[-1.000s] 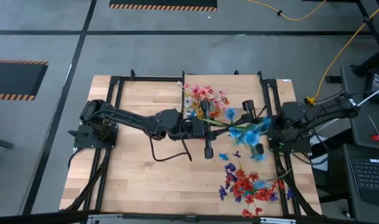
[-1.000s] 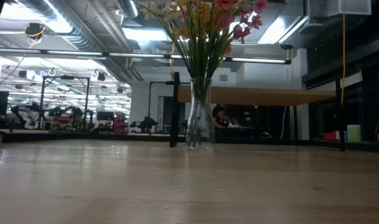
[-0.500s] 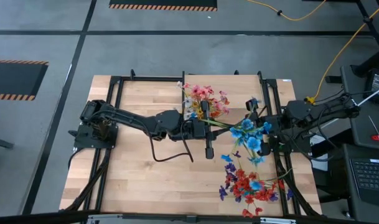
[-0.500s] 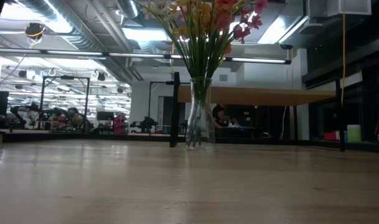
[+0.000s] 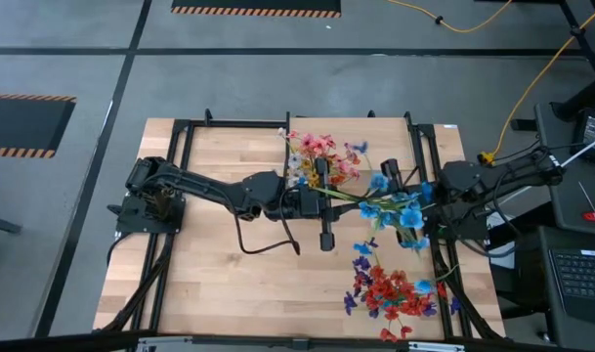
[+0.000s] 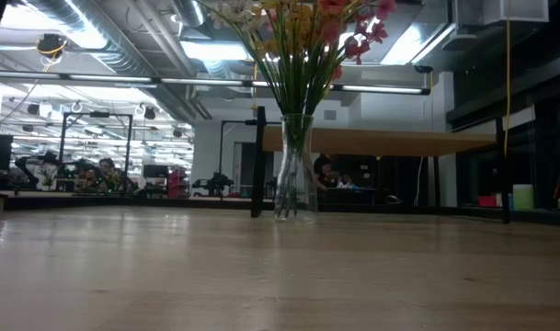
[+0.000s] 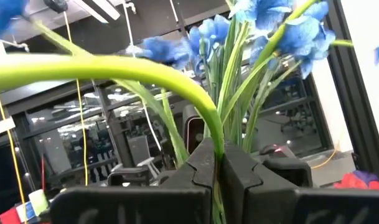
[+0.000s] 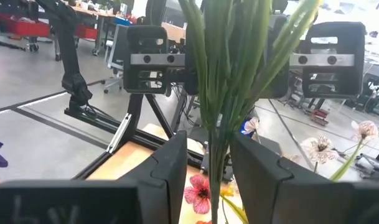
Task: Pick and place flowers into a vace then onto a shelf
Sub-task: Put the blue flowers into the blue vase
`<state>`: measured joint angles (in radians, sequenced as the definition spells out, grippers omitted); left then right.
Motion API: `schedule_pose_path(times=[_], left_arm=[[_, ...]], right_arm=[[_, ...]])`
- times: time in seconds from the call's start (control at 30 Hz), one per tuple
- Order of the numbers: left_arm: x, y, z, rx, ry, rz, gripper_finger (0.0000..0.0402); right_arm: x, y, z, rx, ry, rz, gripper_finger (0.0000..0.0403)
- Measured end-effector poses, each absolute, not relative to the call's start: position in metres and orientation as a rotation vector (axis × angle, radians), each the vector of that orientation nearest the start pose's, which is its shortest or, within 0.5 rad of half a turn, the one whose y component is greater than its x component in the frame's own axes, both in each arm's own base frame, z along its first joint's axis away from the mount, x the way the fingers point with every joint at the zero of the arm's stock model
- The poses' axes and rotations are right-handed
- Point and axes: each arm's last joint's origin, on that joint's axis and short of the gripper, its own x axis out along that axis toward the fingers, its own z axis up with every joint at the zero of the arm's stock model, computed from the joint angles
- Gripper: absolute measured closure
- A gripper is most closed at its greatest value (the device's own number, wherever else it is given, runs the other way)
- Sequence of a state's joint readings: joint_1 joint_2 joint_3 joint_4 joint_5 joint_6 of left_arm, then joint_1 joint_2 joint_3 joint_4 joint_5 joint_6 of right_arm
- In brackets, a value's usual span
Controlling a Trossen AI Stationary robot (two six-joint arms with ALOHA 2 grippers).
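The left arm reaches from its base at the table's left edge toward the middle, its links nearly flat and stretched along the table's width. Its wrist points toward the right arm, and the left gripper [image 5: 328, 195] has its fingers [image 7: 205, 165] pressed together on a thin green stem, the two dark pads meeting with almost no gap.

The right arm comes in from the table's right edge, folded shorter, its wrist turned toward the left arm. The right gripper [image 5: 406, 198] holds its fingers [image 8: 177, 158] partly apart, with a bunch of green stems between them. The two grippers face each other near the table's centre, close but not touching.
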<state>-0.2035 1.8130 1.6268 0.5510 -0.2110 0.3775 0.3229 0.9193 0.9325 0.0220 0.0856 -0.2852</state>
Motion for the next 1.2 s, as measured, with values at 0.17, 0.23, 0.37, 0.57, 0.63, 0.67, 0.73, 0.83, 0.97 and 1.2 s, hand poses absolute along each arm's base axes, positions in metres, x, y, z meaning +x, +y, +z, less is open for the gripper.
schedule_pose_path(times=[0.17,0.23,0.37,0.57,0.63,0.67,0.73,0.83,0.97,1.2], left_arm=[[0.417,-0.080,0.408,0.288,-0.353,0.070,0.0398],[0.417,-0.080,0.408,0.278,-0.356,0.057,0.0398],[0.417,-0.081,0.408,0.275,-0.356,0.023,0.0398],[0.418,-0.081,0.405,0.261,-0.332,0.009,0.0398],[0.418,-0.081,0.405,0.262,-0.331,0.009,0.0398],[0.418,-0.081,0.405,0.262,-0.331,0.008,0.0398],[0.418,-0.081,0.405,0.261,-0.332,0.008,0.0398],[0.418,-0.081,0.405,0.262,-0.332,0.007,0.0398],[0.419,-0.079,0.405,0.263,-0.330,0.018,0.0398],[0.421,-0.069,0.403,0.268,-0.300,0.037,0.0396]], right_arm=[[0.192,0.061,0.382,-0.288,-0.091,0.226,0.0279],[0.192,0.061,0.382,-0.293,-0.097,0.225,0.0279],[0.192,0.062,0.383,-0.308,-0.103,0.225,0.0279],[0.191,0.062,0.384,-0.305,-0.118,0.223,0.0279],[0.191,0.061,0.384,-0.305,-0.118,0.222,0.0279],[0.191,0.061,0.384,-0.304,-0.118,0.222,0.0279],[0.191,0.061,0.384,-0.301,-0.118,0.222,0.0279],[0.191,0.061,0.384,-0.300,-0.117,0.222,0.0282],[0.191,0.061,0.384,-0.297,-0.117,0.222,0.0314],[0.191,0.061,0.383,-0.246,-0.096,0.212,0.0387]])
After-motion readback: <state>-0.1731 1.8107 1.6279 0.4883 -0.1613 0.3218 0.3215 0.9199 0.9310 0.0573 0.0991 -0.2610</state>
